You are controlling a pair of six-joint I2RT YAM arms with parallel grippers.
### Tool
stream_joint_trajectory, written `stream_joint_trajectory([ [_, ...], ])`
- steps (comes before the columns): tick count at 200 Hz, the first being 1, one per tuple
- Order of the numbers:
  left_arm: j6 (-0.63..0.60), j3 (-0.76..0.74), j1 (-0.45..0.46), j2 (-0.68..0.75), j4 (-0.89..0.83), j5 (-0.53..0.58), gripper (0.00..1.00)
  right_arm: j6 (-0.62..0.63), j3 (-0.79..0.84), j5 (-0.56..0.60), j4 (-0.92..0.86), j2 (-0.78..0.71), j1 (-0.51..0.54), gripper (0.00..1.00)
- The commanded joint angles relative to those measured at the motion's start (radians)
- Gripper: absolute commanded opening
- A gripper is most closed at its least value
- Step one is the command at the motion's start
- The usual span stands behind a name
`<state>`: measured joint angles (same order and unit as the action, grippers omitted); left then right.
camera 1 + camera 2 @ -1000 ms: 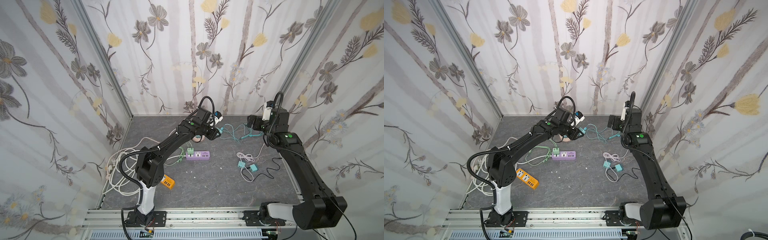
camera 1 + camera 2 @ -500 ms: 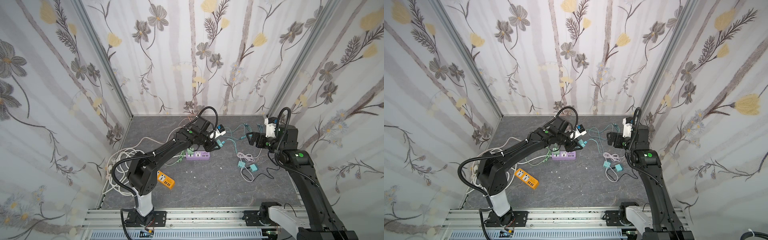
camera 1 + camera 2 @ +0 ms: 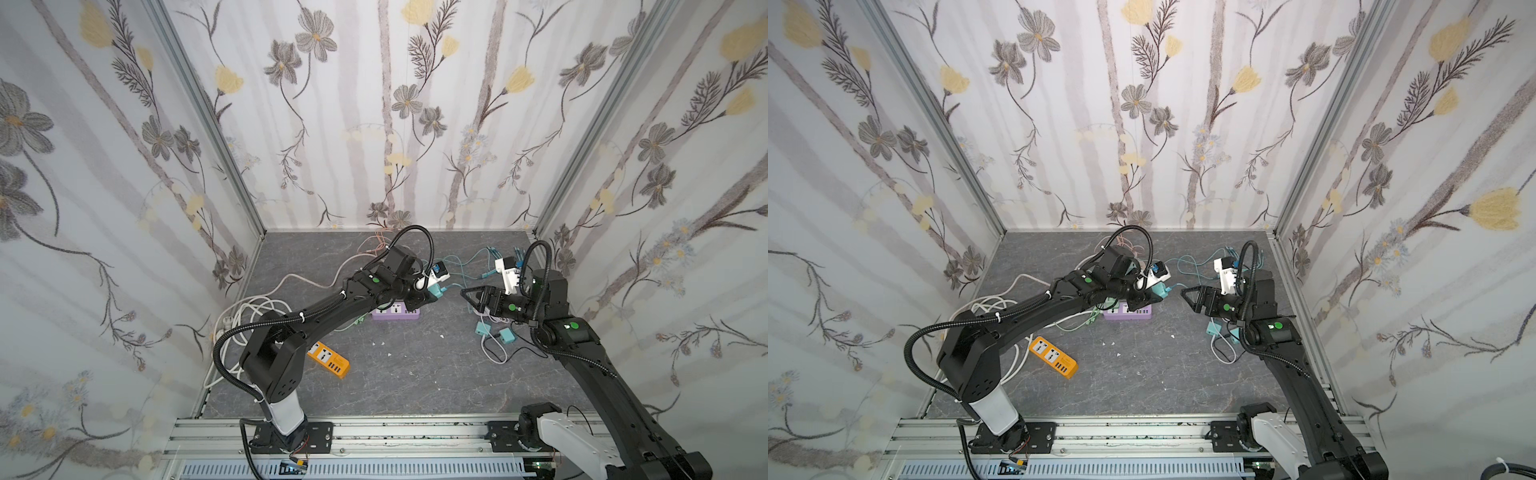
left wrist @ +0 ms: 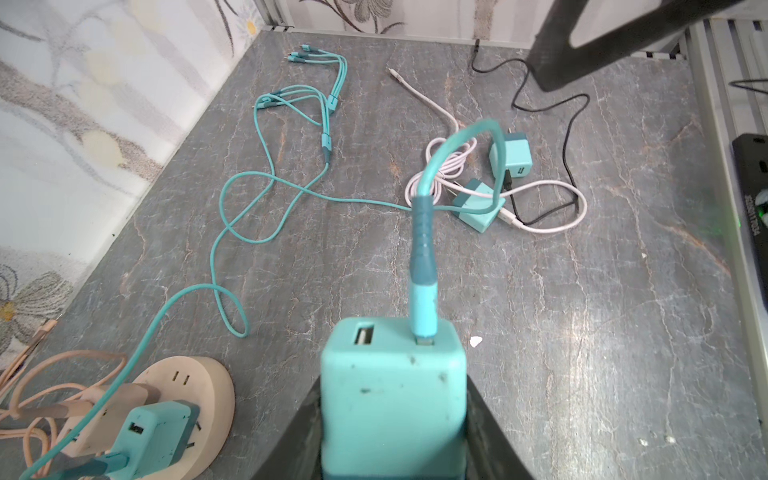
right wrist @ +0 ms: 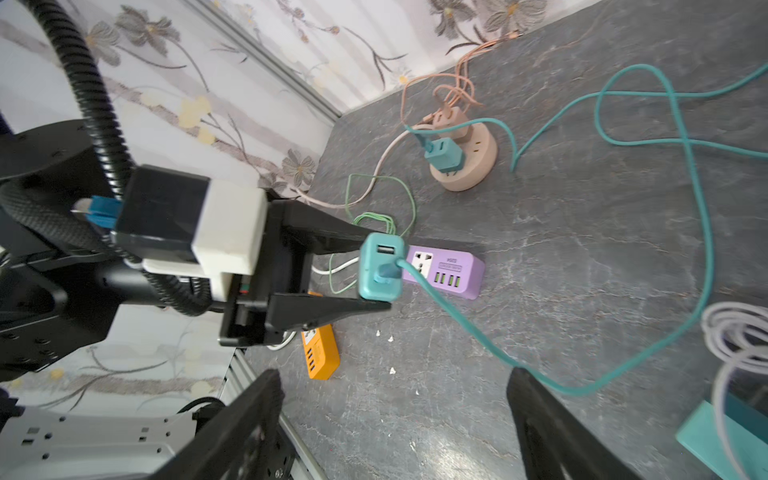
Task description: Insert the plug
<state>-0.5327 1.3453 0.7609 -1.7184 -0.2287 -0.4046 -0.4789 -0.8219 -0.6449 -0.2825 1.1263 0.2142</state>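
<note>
Teal charger cube (image 5: 380, 266), clenched between left fingers (image 5: 328, 311) with its USB face toward right fingers (image 5: 548, 428), spread and empty, hung raised just beside purple power strip (image 5: 446, 270).

No text can be read for certain. Small print on the purple strip (image 5: 443, 272) and white lettering on a black box (image 4: 753, 178) are too blurred to make out.
</note>
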Motion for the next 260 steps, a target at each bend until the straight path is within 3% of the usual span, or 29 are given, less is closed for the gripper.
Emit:
stream_joint_trajectory([
  [1,-0.08,-0.04,0.012,0.029,0.135,-0.021,0.0,0.003,0.013,0.067,0.094,0.02,0.055,0.84],
  [20,-0.099,-0.048,0.015,0.03,0.131,-0.031,0.0,-0.024,0.035,0.069,0.149,0.046,0.069,0.79],
  [70,-0.179,-0.095,0.02,0.051,0.185,-0.073,0.0,0.046,0.028,0.007,0.184,0.119,0.086,0.58],
  [115,-0.226,-0.111,0.043,0.052,0.219,-0.03,0.0,0.045,-0.006,0.018,0.168,0.184,0.102,0.55],
  [222,-0.3,-0.148,0.071,0.046,0.316,0.047,0.0,0.097,-0.088,-0.078,0.049,0.288,0.122,0.33],
  [235,-0.303,-0.15,0.071,0.049,0.317,0.049,0.0,0.105,-0.094,-0.073,0.035,0.29,0.123,0.26],
  [260,-0.306,-0.158,0.072,0.049,0.325,0.061,0.0,0.116,-0.103,-0.076,0.023,0.285,0.125,0.02],
])
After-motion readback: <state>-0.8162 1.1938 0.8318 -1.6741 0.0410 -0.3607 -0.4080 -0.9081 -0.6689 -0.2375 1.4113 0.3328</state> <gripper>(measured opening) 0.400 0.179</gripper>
